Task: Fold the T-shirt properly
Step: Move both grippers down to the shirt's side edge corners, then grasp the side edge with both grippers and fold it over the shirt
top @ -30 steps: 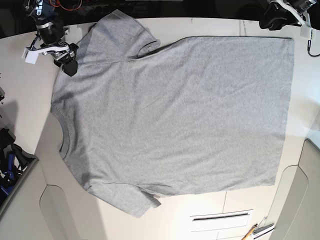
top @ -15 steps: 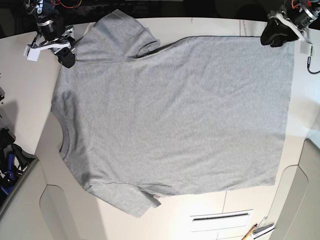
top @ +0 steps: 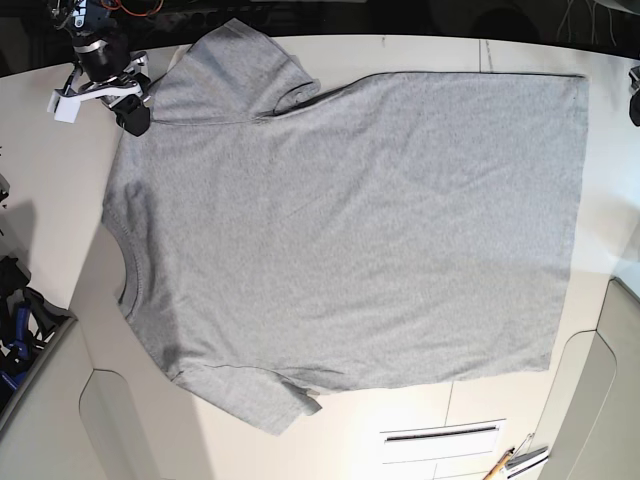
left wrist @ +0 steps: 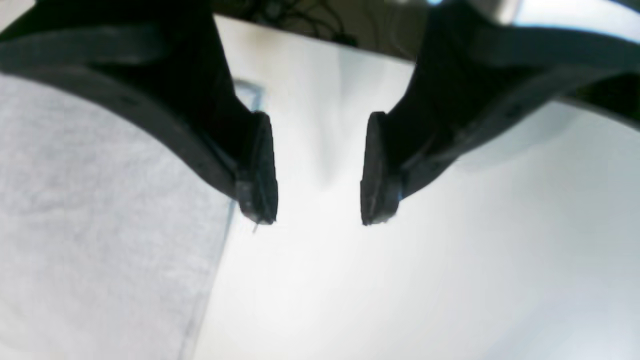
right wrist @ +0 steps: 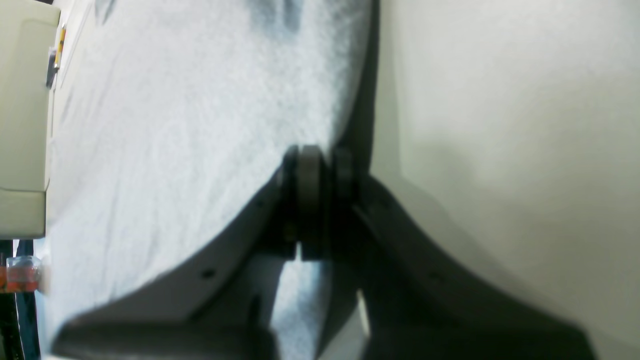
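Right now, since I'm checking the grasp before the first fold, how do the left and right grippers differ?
The left gripper is open, its fingers apart over bare table; the right gripper is shut, pads together.
The left gripper sits beside the T-shirt edge, touching nothing; the right gripper sits at the shirt's edge, near the shoulder.
Both have black fingers and sit low over the table.

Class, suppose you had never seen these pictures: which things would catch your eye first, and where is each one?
The large grey T-shirt dominates, spread flat across the pale table, collar to the left and hem to the right in the base view. Next comes the right gripper at the shirt's upper left shoulder edge, its jaws closed against the fabric in the wrist view. The left gripper stands open over bare table just beside the shirt's edge.
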Motion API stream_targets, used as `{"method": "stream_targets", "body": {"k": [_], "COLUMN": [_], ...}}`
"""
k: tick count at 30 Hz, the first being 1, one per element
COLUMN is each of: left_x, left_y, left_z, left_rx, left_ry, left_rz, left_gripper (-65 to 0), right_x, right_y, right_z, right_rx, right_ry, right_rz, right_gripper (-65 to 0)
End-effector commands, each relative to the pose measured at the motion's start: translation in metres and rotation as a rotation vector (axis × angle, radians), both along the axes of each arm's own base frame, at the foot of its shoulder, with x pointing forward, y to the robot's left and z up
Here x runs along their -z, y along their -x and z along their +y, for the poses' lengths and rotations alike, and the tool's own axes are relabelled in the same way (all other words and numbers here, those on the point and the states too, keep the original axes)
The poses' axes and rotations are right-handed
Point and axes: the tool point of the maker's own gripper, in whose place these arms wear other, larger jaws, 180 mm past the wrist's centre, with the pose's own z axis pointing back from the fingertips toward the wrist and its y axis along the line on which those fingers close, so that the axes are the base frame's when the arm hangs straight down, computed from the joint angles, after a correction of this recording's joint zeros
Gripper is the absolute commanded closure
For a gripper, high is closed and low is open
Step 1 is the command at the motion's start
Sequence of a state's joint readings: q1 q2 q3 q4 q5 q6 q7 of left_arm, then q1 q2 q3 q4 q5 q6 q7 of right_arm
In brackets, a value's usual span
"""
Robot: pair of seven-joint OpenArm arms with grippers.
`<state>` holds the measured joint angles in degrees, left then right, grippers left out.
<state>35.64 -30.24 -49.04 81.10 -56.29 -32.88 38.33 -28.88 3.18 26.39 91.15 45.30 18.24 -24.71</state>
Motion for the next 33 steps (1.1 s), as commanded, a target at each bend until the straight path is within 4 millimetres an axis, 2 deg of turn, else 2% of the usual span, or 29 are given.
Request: {"method": "stream_targets", "body": {"k": [1,5,10,15,24,33], "left_x": [-0.006,0.02,0.035,0.047,0.077,0.085], "left_y": [0.0,0.025,0.038,0.038,0.02,0.037], "left_z": [0.009,0.011,-0.004,-0.025,-0.077,-0.099], "left_rx": [-0.02,-0.112,-0.151,-0.12,0.014,0.111], "left_ry": [0.009,0.15,0.304,0.369,0.46,0.507], "left_rz": [-0.025,-0.003,-0.024,-0.001,0.085,0.189], "left_gripper": [-30.3,-30.3,-30.3,-30.3,-30.3,-30.3], "right_x": [-0.003,-0.003,-0.003,-0.003,-0.003,-0.003], "right_y": [0.0,0.0,0.0,0.0,0.0,0.0], "right_z": [-0.003,-0.003,-0.003,-0.003,-0.003,-0.003], "right_rx": [-0.008,-0.008,-0.008,-0.008,-0.008,-0.008], "right_ry": [0.017,0.017,0.016,0.017,0.017,0.016], "right_rz": [-0.004,-0.004,-0.004,-0.004,-0.003,-0.004], "right_gripper": [0.0,0.0,0.0,0.0,0.0,0.0]}}
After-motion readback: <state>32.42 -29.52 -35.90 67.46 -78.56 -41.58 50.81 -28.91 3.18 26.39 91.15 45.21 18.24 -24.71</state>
